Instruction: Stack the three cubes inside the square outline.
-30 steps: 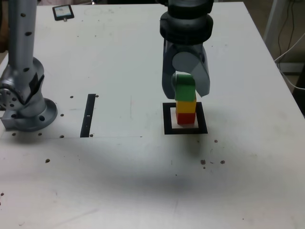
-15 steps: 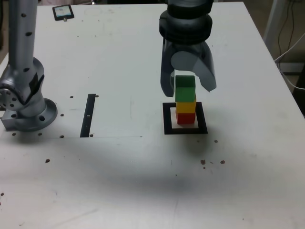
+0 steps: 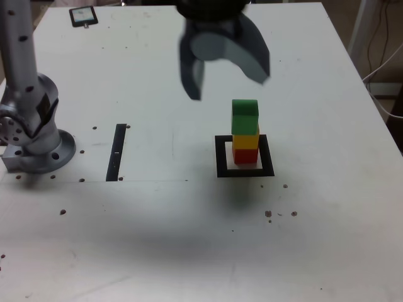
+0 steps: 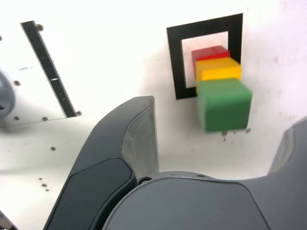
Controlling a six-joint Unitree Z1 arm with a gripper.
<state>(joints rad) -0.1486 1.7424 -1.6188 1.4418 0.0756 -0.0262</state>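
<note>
I'm lifting the fingers [image 3: 228,70], spread wide and empty, up and to the side, clear of the green cube [image 3: 245,116] topping yellow and red inside the square outline [image 3: 245,172], avoiding any sideways nudge

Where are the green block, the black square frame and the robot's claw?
green block [image 3: 245,117], exterior view, front face.
black square frame [image 3: 221,157], exterior view, its left bar.
claw [image 3: 230,80], exterior view, gap between open fingers.

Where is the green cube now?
In the exterior view, the green cube tops the stack, on the yellow cube, inside the square outline, right of centre.
</note>
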